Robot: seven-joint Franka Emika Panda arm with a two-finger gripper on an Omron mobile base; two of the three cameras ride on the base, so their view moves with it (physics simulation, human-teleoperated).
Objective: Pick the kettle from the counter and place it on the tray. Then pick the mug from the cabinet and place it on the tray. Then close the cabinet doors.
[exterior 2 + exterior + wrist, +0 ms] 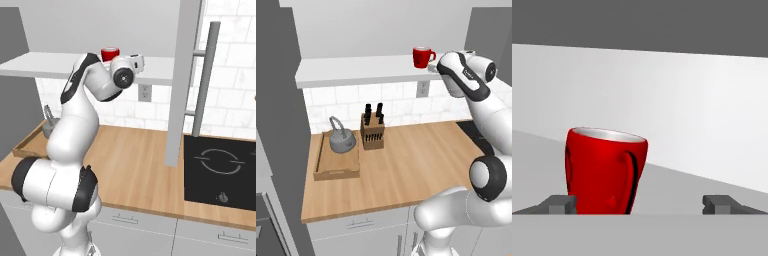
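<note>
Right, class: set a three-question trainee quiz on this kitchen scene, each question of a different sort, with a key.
1. True or false: the kettle sits in the tray.
2. Which thing stands right of the tray on the counter? A) knife block B) toaster C) bowl
3. Fill in: the red mug stands upright on the cabinet floor, and the end effector in front of it is ____.

Key: 1 true; 2 A; 3 open, with the mug near one of its fingers rather than centred between them.
</note>
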